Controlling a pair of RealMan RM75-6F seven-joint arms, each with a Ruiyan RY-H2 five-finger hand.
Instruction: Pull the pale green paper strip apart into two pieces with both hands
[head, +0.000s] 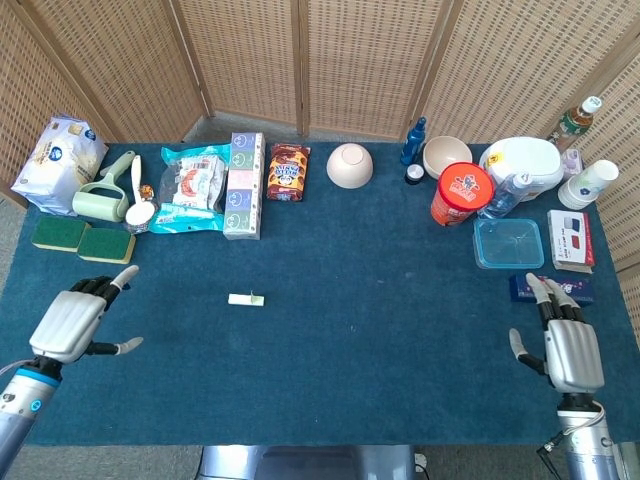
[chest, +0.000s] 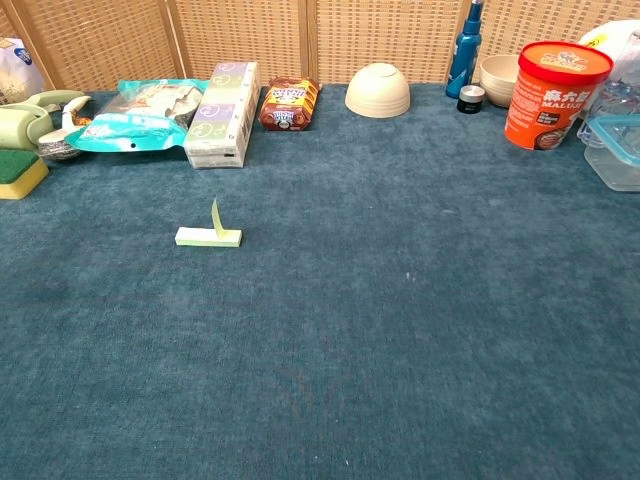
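The pale green paper strip (head: 245, 299) lies flat on the blue table cloth left of centre, with one end curled upright (chest: 209, 234). My left hand (head: 72, 324) hovers at the left front of the table, well to the left of the strip, fingers apart and holding nothing. My right hand (head: 569, 345) is at the right front corner, far from the strip, fingers extended and empty. Neither hand shows in the chest view.
Along the back stand a green lint roller (head: 103, 195), sponges (head: 82, 240), snack packs (head: 192, 187), a carton (head: 243, 186), an upturned bowl (head: 349, 165), a red tub (head: 461, 193), and a plastic box (head: 509, 243). A dark packet (head: 582, 289) lies just beyond my right hand.
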